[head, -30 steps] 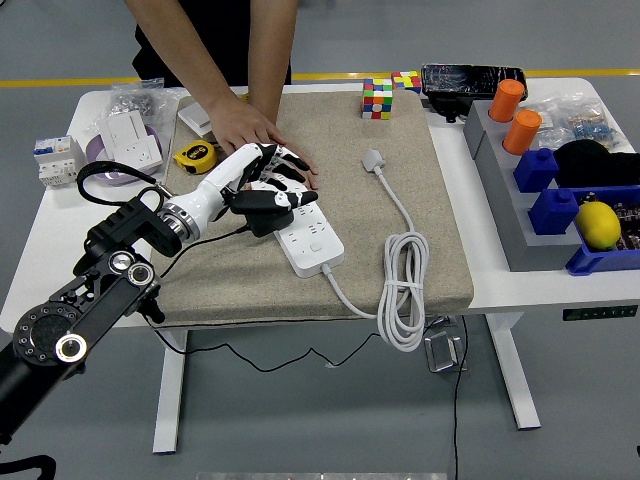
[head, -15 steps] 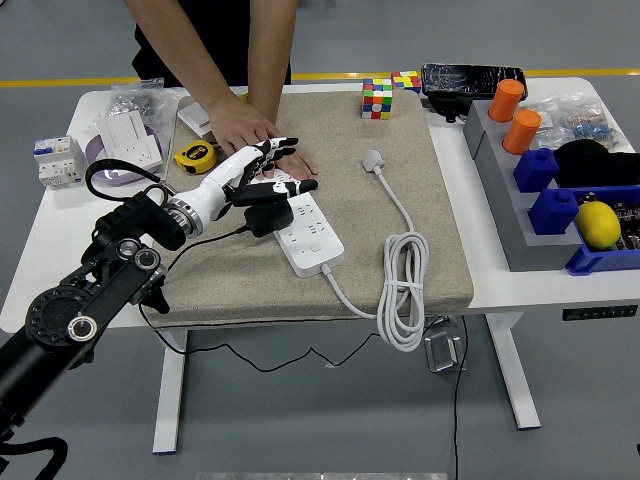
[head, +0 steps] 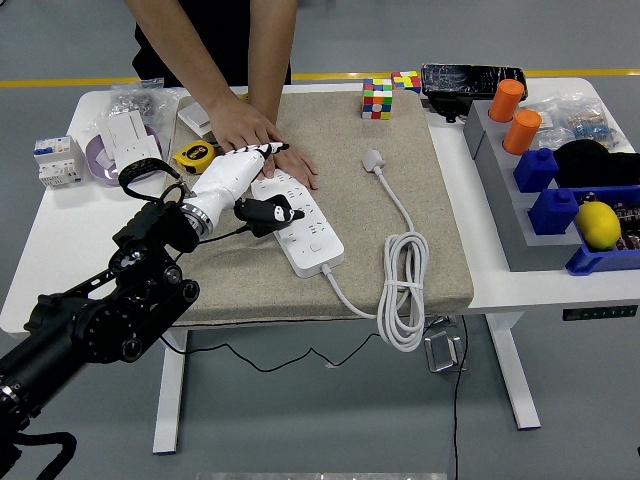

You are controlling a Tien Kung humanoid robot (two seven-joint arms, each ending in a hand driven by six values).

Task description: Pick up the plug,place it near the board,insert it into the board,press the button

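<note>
Since a second ago the left hand (head: 243,180) has rolled over and its forearm has swung in closer. The fingers (head: 262,151), then fanned across the strip, now lie straight and close together, holding nothing. They point away from the robot, toward the person's hand (head: 248,128), which presses down just beyond their tips. The black plug (head: 261,213) sits just on the near side of the fingers, on the left end of the white power strip (head: 312,236). The thumb seems to lie against the plug, and it cannot be told whether the plug is fully seated. The right hand is out of sight. The main risk is a half-seated plug. If the thumb pushes off-centre, the plug could tilt in its socket or the strip could slide on the beige mat (head: 430,220). The fingers and the person's hand are also so near that a further push could knock into it. The strip's button is not clear enough to pick out, so a press aimed by guess could miss. By count there is one strip, one black plug, and one white plug (head: 373,159) on its coiled cable well right of the fingers. There are also two puzzle cubes (head: 377,98) and two orange cylinders (head: 506,100).
</note>
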